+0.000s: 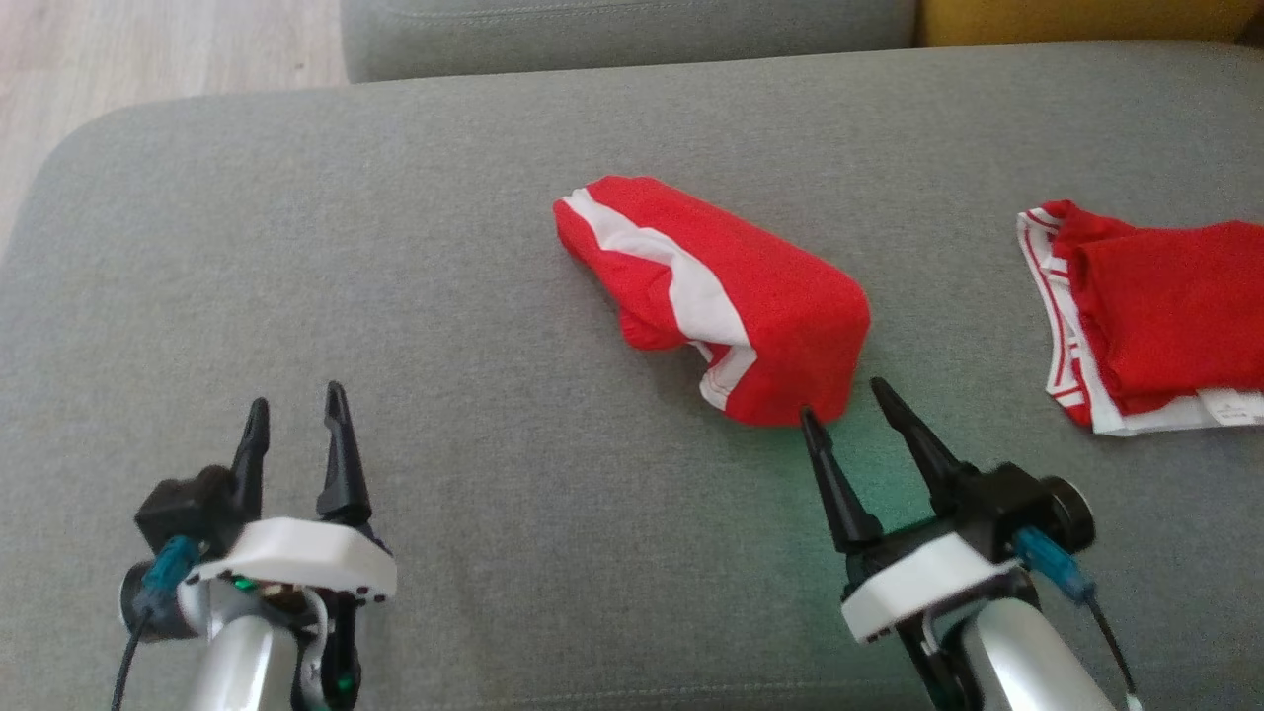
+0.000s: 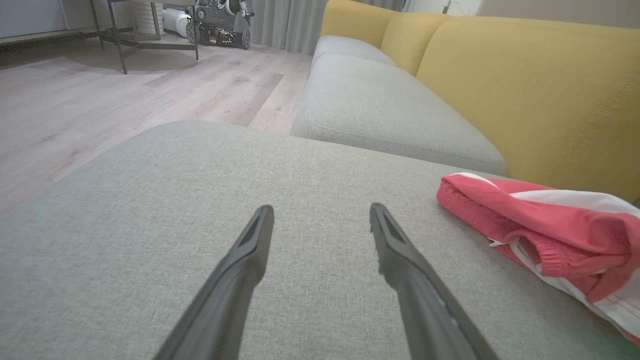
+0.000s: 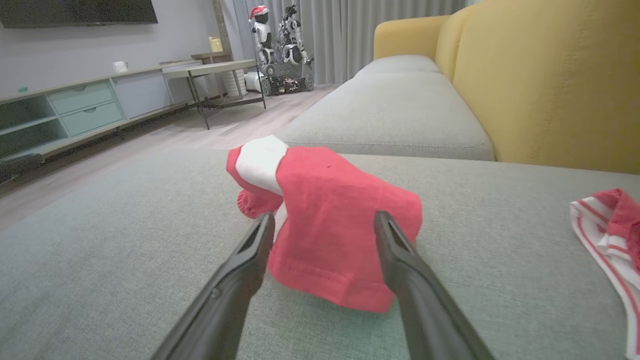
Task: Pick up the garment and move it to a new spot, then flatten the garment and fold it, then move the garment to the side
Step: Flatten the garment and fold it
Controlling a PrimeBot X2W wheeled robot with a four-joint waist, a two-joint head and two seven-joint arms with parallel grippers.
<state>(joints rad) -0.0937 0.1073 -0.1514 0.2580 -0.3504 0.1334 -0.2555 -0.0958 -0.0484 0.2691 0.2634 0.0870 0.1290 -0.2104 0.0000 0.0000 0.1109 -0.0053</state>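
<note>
The garment is red with a broad white stripe and lies bunched in a thick lump at the middle of the grey cushion. My right gripper is open just at the lump's near corner, fingertips almost touching the cloth and holding nothing. In the right wrist view the garment sits straight ahead between and beyond the open right gripper. My left gripper stands open and empty at the lower left, well away. In the left wrist view the left gripper points over bare cushion, with the garment off to the right.
A second red garment with white trim lies at the cushion's right edge, also in the right wrist view. Another grey seat and a yellow sofa back lie beyond. Wooden floor is past the far left corner.
</note>
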